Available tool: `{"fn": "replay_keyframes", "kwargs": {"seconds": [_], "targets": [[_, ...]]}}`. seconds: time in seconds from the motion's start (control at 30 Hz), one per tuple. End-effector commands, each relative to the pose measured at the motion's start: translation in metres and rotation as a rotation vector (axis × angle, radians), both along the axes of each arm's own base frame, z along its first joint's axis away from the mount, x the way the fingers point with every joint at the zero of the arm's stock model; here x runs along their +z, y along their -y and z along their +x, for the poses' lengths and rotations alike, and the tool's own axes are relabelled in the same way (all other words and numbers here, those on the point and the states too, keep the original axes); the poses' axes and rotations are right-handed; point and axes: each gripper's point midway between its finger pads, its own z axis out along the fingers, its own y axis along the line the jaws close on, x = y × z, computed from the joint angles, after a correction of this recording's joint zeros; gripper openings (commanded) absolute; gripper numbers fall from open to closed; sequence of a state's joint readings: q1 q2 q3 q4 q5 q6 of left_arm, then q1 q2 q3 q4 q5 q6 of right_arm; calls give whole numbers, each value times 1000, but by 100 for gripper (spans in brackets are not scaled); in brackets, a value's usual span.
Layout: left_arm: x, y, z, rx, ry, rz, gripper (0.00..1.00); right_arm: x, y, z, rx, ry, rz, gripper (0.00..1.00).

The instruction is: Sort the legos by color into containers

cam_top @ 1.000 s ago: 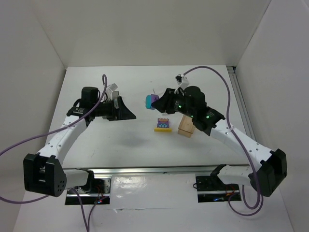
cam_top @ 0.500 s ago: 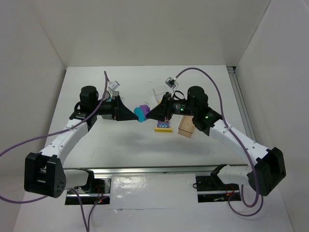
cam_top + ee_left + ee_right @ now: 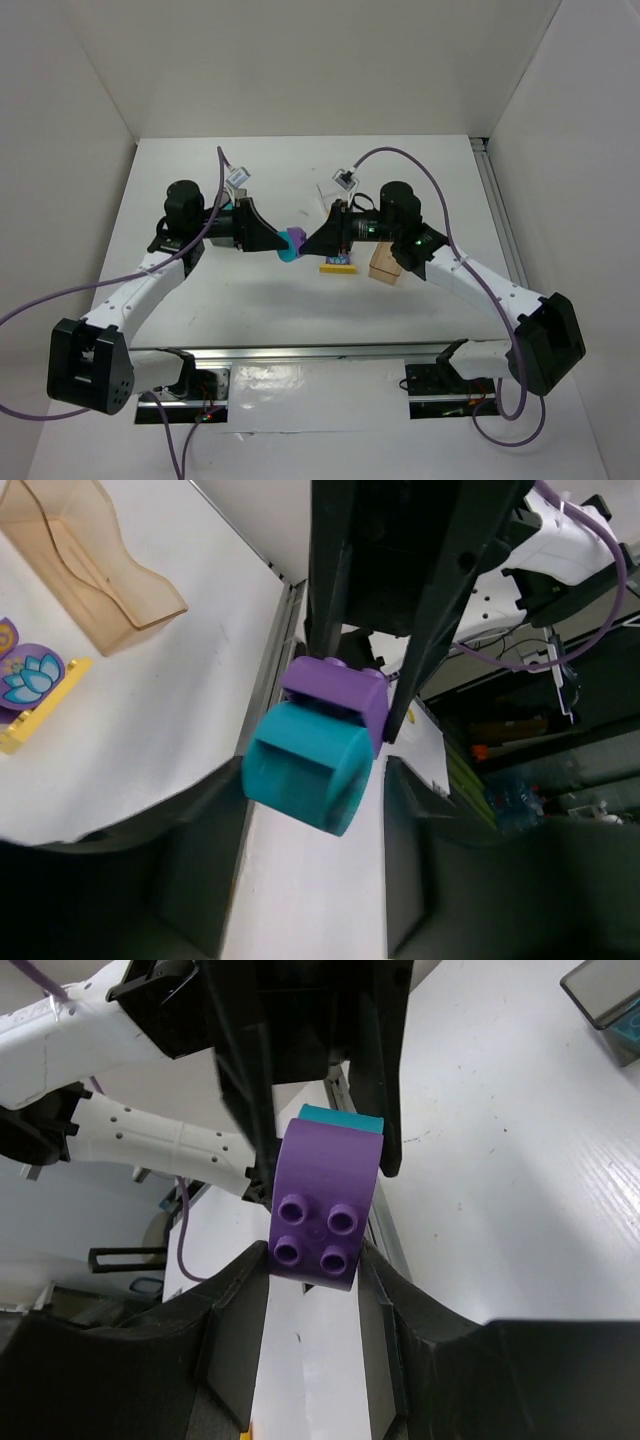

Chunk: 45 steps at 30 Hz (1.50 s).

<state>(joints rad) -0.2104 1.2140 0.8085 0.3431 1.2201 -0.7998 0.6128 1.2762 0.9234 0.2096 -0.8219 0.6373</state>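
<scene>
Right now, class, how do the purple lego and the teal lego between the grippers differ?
The purple lego is clamped in the right gripper; the teal lego sits between the fingers of the left gripper, grip unclear. Purple shows four studs; teal shows no studs. Both are joined, off the table.

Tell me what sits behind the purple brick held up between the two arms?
A teal brick, joined to the purple brick. The right wrist view shows only its top edge; the rest is covered by the purple one.
</scene>
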Motion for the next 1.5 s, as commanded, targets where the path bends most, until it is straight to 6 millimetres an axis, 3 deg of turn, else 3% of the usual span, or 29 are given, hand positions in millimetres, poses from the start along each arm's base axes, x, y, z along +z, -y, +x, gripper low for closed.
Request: {"fn": "replay_keyframes", "kwargs": {"seconds": [0.0, 0.07, 0.17, 0.2, 0.23, 0.47, 0.5, 0.63, 0.67, 0.7, 0.73, 0.8, 0.87, 1.0, 1.1, 1.3, 1.47], "targets": [[11, 2, -12, -69, 86, -25, 54, 2, -3, 10, -50, 41, 1, 37], [13, 2, -10, -60, 75, -12, 33, -2, -1, 11, -74, 30, -11, 37], [8, 2, -5, -39, 60, 16, 15, -11, 6, 20, -139, 4, -43, 37], [7, 2, -1, -31, 57, 22, 4, -13, 7, 23, -155, -2, -52, 36], [8, 2, -1, -31, 57, 25, 0, -14, 7, 26, -173, 0, -54, 36], [-15, -3, 27, 70, -13, 102, 0, -33, 27, 47, -348, -34, -164, 33], [-12, -10, 36, 110, -8, 113, 0, -34, 33, 54, -391, -41, -182, 33], [-35, -26, 68, 219, -101, 206, 0, -49, 73, 84, -686, -90, -299, 34], [-47, -38, 87, 322, -111, 274, 0, -57, 87, 92, -777, -132, -323, 36], [-63, -46, 90, 377, -196, 353, 0, -70, 105, 90, -866, -188, -397, 36], [-73, -69, 118, 559, -201, 480, 0, -78, 131, 102, -1007, -212, -437, 36], [-104, -99, 134, 708, -297, 661, 0, -90, 157, 100, -1102, -246, -512, 36], [-110, -128, 143, 825, -352, 768, 0, -92, 173, 99, -1170, -243, -535, 36], [-125, -162, 166, 1012, -395, 883, 0, -104, 192, 94, -1218, -246, -584, 36], [-143, -182, 176, 1098, -434, 981, 0, -106, 195, 94, -1221, -239, -603, 36], [-164, -201, 190, 1145, -485, 1031, 0, -119, 211, 90, -1257, -250, -664, 37], [-170, -213, 194, 1186, -501, 1066, 0, -135, 215, 90, -1241, -270, -717, 37]]}}
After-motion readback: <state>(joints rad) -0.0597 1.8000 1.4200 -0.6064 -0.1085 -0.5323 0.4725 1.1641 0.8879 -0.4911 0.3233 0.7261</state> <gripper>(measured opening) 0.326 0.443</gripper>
